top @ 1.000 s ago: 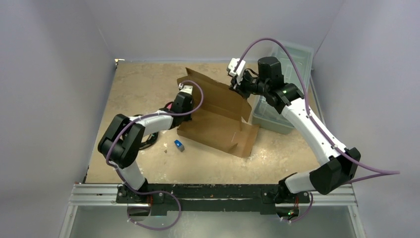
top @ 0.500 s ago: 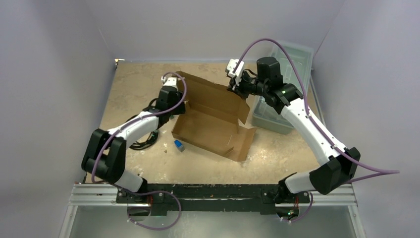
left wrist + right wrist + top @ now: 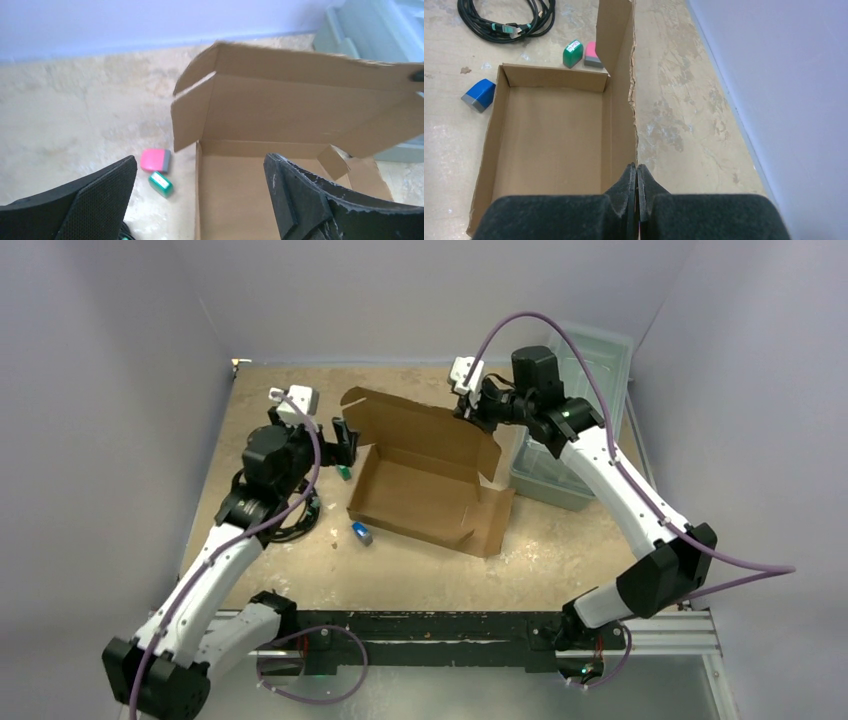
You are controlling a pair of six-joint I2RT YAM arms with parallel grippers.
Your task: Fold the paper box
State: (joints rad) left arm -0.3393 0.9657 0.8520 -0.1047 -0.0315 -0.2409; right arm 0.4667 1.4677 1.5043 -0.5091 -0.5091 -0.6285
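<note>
Paper box (image 3: 420,495) pinched by right gripper (image 3: 637,172); left gripper (image 3: 200,165) spread; green block (image 3: 572,54) label illegible.

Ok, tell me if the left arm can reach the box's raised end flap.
Probably yes: the open left claw faces the end flap of the paper box, nothing lies between, and the right claw pinches its far end.

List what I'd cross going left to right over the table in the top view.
Going right: cable coil → blue block → box → bin.
</note>
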